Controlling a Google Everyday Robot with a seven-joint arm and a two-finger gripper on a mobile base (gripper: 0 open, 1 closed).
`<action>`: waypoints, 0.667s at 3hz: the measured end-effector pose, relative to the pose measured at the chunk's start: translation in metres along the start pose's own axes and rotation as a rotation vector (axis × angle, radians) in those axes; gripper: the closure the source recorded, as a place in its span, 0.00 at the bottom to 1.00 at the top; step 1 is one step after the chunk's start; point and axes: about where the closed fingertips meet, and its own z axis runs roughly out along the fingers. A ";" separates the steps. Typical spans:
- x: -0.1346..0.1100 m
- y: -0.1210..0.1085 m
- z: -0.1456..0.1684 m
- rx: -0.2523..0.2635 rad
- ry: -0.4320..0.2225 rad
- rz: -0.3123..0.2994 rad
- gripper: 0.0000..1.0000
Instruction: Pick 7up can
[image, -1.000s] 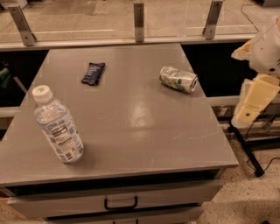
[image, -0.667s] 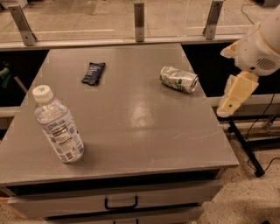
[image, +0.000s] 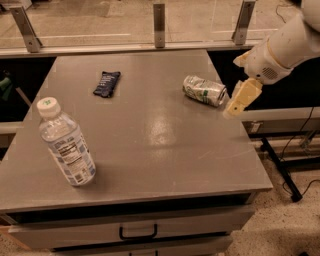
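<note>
Dented silvery-green aluminium 7up can is lying on its side nr the grey tabletop's right edge, toward the far right corner. Cream claw is hanging just beside it over that edge, not touching; it's fully open. Clear plastic water bottle w/ white cap is standing nr the left edge; flat dark snack packet is lying toward the far edge.

Dim, warm indoor light from overhead. Soft glare patch mid surface. 7up can catches small highlights. Water bottle throws a short soft shadow at its base. Gripper, pale and brightly lit, hangs over the surface's right edge just beside the can. Deep shade under and beside the surface.
</note>
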 end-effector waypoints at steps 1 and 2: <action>-0.009 -0.018 0.034 -0.017 -0.053 0.035 0.00; -0.013 -0.028 0.062 -0.045 -0.083 0.077 0.00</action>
